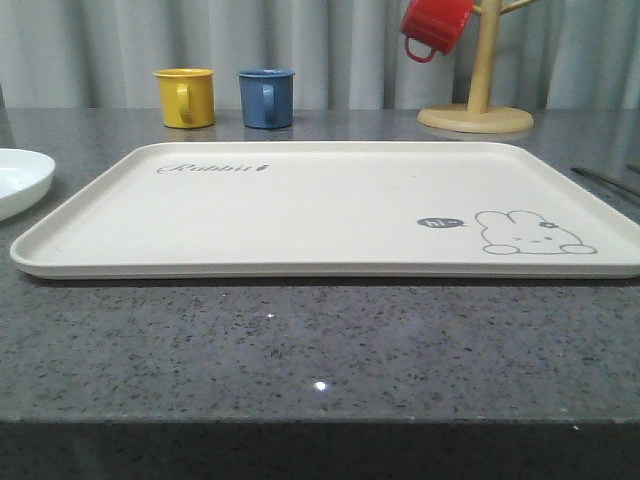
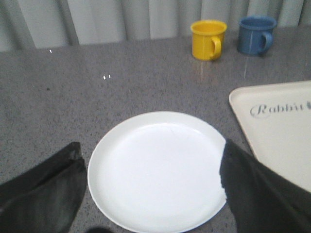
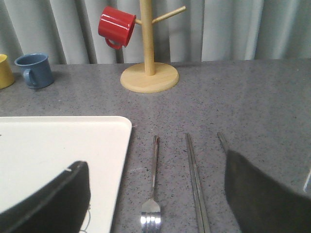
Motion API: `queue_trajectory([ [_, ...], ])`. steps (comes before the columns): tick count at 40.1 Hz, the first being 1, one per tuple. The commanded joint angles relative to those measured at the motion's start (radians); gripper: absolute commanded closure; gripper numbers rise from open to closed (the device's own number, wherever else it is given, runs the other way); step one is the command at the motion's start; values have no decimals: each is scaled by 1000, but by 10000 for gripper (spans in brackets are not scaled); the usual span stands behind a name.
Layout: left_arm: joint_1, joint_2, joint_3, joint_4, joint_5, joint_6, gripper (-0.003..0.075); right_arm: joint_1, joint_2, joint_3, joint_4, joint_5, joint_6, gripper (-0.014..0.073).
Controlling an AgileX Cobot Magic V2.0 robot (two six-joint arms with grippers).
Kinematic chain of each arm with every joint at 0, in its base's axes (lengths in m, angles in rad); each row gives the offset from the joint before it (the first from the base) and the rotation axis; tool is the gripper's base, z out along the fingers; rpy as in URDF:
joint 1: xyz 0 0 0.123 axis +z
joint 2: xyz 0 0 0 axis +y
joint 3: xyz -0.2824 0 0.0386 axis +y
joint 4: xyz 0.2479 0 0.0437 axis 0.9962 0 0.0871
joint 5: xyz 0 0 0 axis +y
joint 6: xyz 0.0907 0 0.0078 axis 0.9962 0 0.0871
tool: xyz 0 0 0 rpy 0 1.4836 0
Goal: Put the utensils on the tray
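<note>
The cream tray (image 1: 320,205) with its rabbit drawing lies flat in the middle of the table, nothing on it. Just off its left end, the round white plate (image 2: 155,170) rests on the grey counter. My left gripper (image 2: 150,150) hovers over the plate, open, its dark fingers (image 2: 43,194) straddling it. To the right of the tray (image 3: 58,145) lie a silver fork (image 3: 153,184) and a pair of chopsticks (image 3: 196,184), parallel. A third slim handle (image 3: 222,140) is mostly hidden behind a finger. My right gripper (image 3: 155,162) is open above the fork.
A yellow mug (image 1: 186,97) and a blue mug (image 1: 267,97) stand behind the tray. A wooden mug tree (image 1: 477,100) at the back right carries a red mug (image 1: 434,25). Grey curtains close the far side. The table's front edge (image 1: 320,420) is near.
</note>
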Motion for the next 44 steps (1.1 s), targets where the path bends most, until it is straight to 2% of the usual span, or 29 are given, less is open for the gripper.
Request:
queue_trajectory([
  [1, -8, 120, -122, -20, 59, 55, 208, -5, 14, -37, -2, -71, -6, 1],
  [8, -102, 375, -323, -26, 295, 90, 208, -5, 14, -37, -2, -71, -6, 1],
  [14, -205, 561, -430, -26, 385, 124, 208, -5, 14, -37, -2, -71, -6, 1],
  [21, -226, 730, -500, -26, 479, 124, 208, -5, 14, -37, -2, -71, -6, 1],
  [28, -226, 830, -520, -26, 505, 124, 208, -5, 14, -37, -2, -71, -6, 1],
  [39, -226, 875, -520, 29, 507, 124, 209, -5, 14, -37, -2, -71, -6, 1],
  [44, -226, 890, -520, 35, 514, 124, 286, -5, 14, -37, -2, -71, -6, 1],
])
